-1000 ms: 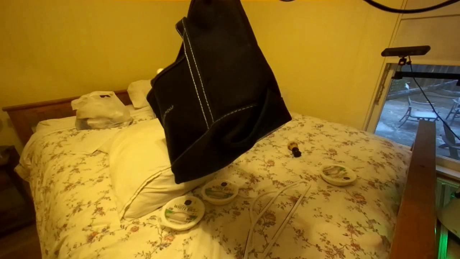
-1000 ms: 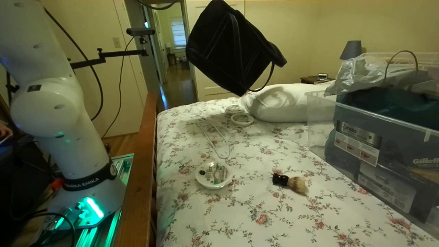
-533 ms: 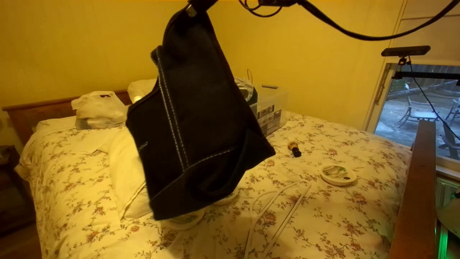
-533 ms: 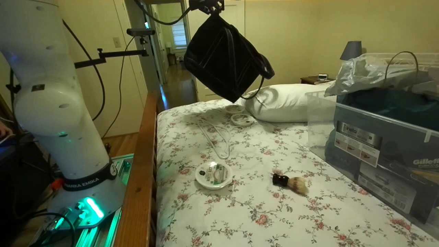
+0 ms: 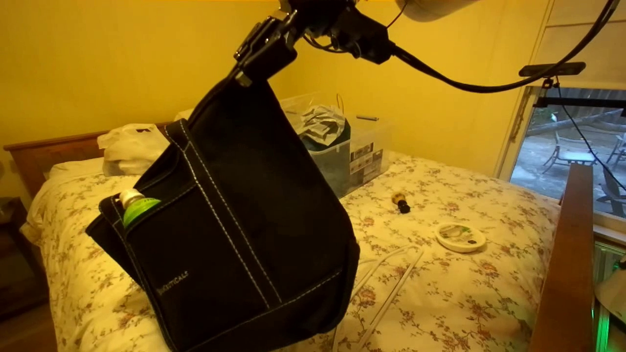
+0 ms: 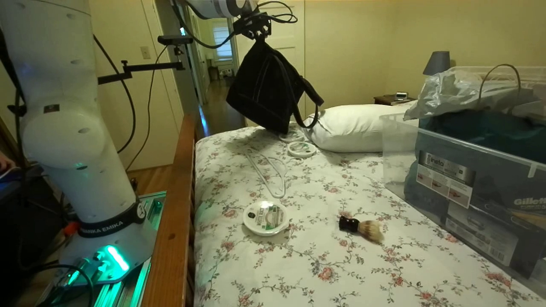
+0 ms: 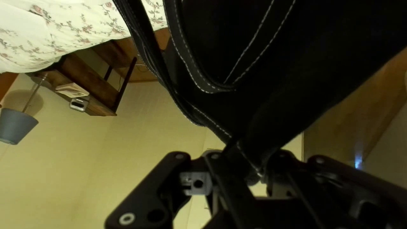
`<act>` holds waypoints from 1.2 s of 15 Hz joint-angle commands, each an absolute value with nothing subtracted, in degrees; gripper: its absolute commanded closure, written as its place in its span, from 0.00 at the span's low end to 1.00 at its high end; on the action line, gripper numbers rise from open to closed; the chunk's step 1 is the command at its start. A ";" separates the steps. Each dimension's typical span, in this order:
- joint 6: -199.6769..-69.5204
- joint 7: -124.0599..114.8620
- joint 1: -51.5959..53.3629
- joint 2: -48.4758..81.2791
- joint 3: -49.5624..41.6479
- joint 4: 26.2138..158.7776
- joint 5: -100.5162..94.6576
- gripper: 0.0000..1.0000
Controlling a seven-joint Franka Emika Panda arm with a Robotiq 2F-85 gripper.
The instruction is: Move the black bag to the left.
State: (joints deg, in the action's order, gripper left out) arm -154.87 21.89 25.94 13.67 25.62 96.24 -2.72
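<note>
The end effector [image 6: 259, 36] grips a top corner of the black bag [image 6: 264, 87], which hangs tilted below it. In an exterior view, the bag appears at the far edge of the bed [image 6: 307, 264], between that edge's left corner and the white pillow [image 6: 354, 128].

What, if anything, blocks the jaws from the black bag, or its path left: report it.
Nothing: the jaws grip the black bag. Nothing visible blocks it in midair; lowered, it might meet two round containers or the white pillow near the bag's lower end in an exterior view.
</note>
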 commanded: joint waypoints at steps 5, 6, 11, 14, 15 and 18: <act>-155.25 21.56 25.51 13.89 25.56 96.20 -4.04 0.97; -156.86 21.36 26.33 13.98 25.09 97.05 -6.28 0.97; -161.93 22.23 29.39 13.35 26.19 102.73 -13.67 0.97; -163.50 21.01 30.65 11.68 28.90 108.47 -11.66 0.97; -164.11 20.06 30.86 11.26 29.99 110.43 -10.38 0.97; -161.16 16.29 30.72 9.49 33.50 115.92 -5.16 0.97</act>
